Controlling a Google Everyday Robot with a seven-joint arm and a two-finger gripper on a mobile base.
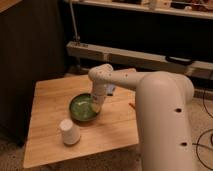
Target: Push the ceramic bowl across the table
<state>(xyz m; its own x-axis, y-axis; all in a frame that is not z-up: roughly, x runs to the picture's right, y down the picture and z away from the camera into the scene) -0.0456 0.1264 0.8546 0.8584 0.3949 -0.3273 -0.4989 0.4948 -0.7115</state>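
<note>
Because the push depends entirely on which side of the bowl my claw sits, I start there: the gripper (pixel 95 106) hangs down at the end of the white arm, its tip at the right-hand edge of the shallow, glossy green ceramic bowl (pixel 83 107), apparently dipping over or just inside the darker rim. From the claw, then, the body of the bowl lies to the left and slightly toward the near edge of the low table with the light wood-plank top (pixel 50 95). I think the tip is touching the rim, but the arm's own bulk and the dim light keep me from being sure.

Whether the claw is released or clenched I cannot tell.

The bowl is round, so it has no long axis to line up; only the contact side matters. With the claw on the right, a push would carry the bowl leftward across the planks, where bare wood lies beyond it.

Below and left of the claw, just off the bowl's near-left side, stands an upturned white plastic-looking cup (pixel 69 132), close but apart. I judge that a push angled toward the near edge could knock it.
</note>
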